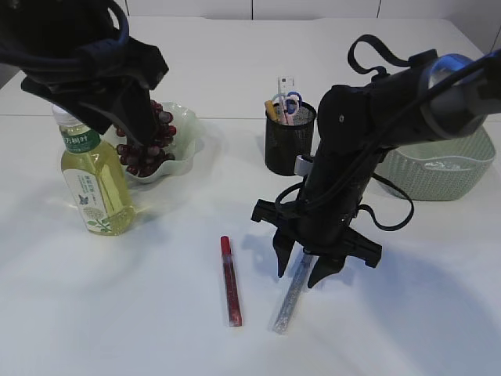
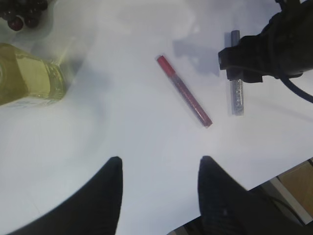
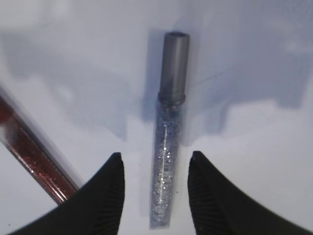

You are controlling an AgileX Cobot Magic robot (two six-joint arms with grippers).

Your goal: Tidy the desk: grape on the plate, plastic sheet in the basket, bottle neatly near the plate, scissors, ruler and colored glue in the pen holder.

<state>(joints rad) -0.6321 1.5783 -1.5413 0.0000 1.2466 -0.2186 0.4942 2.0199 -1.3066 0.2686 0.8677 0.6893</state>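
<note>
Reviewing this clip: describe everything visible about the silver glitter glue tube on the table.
The silver glue tube is a slim, clear plastic stick filled with silvery glitter, closed by a grey cap at one end. It lies flat on the white table, apart from the red glue tube to its left. The right gripper is above it, open, a finger on each side; nothing visibly touches the tube but the table.

The bottle (image 1: 94, 180) is wearing a green neck band carrying pale Chinese characters, 树叶 among them; nothing else is showing legible text.
</note>
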